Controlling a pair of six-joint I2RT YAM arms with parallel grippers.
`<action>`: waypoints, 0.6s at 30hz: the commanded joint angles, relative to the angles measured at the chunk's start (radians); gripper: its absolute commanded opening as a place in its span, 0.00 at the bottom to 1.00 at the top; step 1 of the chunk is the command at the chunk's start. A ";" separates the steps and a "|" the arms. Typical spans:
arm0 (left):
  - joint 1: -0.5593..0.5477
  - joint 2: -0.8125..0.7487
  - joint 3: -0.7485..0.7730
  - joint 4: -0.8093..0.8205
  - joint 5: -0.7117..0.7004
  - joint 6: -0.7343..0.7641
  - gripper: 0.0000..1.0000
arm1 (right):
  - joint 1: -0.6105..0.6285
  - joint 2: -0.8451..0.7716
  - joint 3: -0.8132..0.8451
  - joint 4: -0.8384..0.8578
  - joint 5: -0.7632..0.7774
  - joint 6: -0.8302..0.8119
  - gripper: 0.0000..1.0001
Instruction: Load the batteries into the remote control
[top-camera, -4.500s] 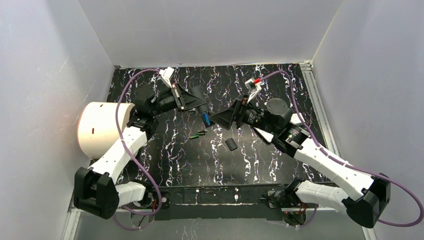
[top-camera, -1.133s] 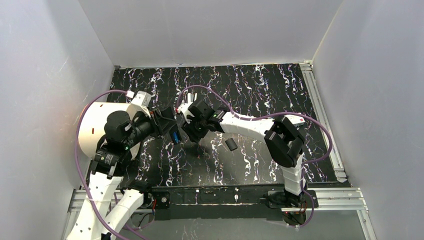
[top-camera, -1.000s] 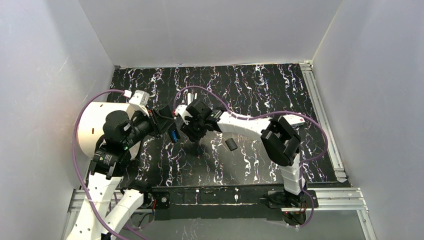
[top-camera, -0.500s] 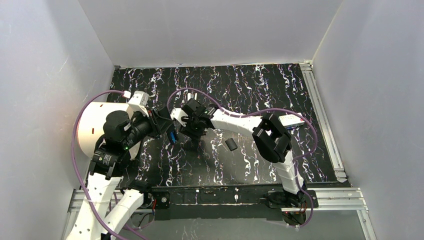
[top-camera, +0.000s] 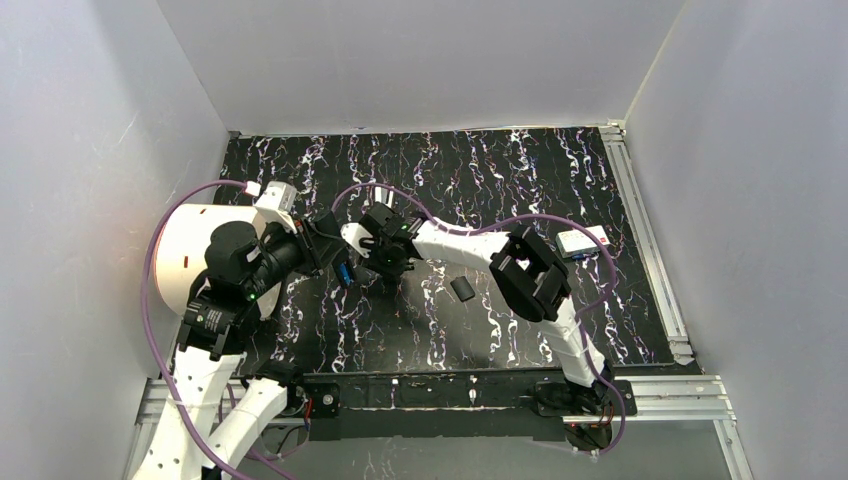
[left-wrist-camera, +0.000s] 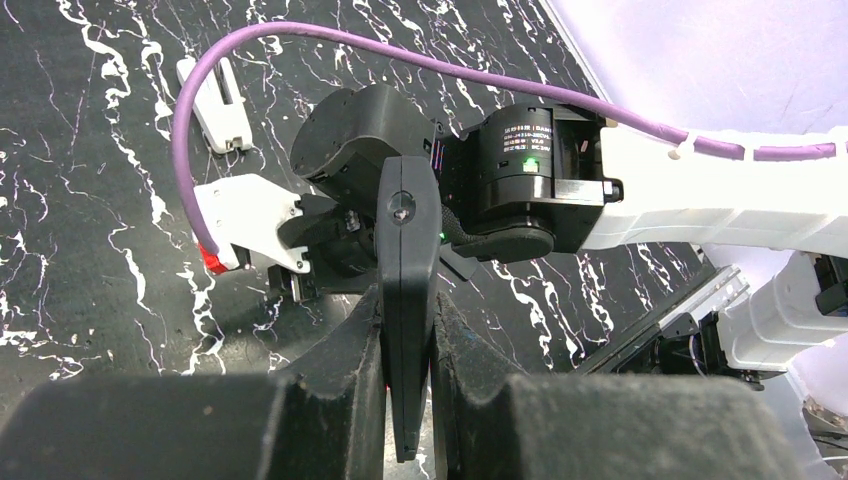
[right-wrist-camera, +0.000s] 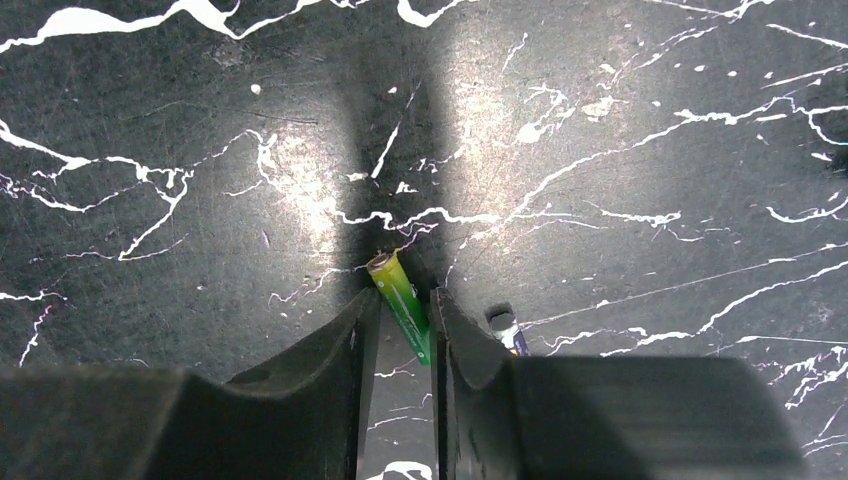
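My left gripper (left-wrist-camera: 407, 300) is shut on the remote control (left-wrist-camera: 405, 240), a thin black slab held edge-on above the table. In the top view the remote (top-camera: 345, 272) shows a blue patch at the left gripper's (top-camera: 335, 258) tip. My right gripper (right-wrist-camera: 405, 300) points down at the table, its jaws narrowly open astride the green battery (right-wrist-camera: 400, 295). That battery lies slanted between the fingers, on the table. A dark battery (right-wrist-camera: 505, 330) lies just outside the right finger. In the top view the right gripper (top-camera: 388, 268) covers the batteries.
A small black piece (top-camera: 461, 289) lies on the marbled black table (top-camera: 500, 180), right of the right gripper. A large white cylinder (top-camera: 185, 260) stands at the left edge behind the left arm. White walls enclose three sides. The right arm's wrist (left-wrist-camera: 530, 170) is close in front of the remote.
The right gripper has shifted slightly left over the batteries and its jaws have narrowed around the green battery. The left arm holds the remote further left than before.
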 joint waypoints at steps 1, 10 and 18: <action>0.003 -0.011 0.031 -0.004 -0.008 0.014 0.00 | 0.009 0.001 -0.003 -0.022 0.013 0.004 0.30; 0.002 -0.008 0.021 0.007 -0.006 0.006 0.00 | 0.015 -0.079 -0.068 0.043 0.032 0.157 0.11; 0.002 -0.004 -0.042 0.016 -0.006 -0.037 0.00 | -0.085 -0.383 -0.325 0.369 0.048 0.450 0.11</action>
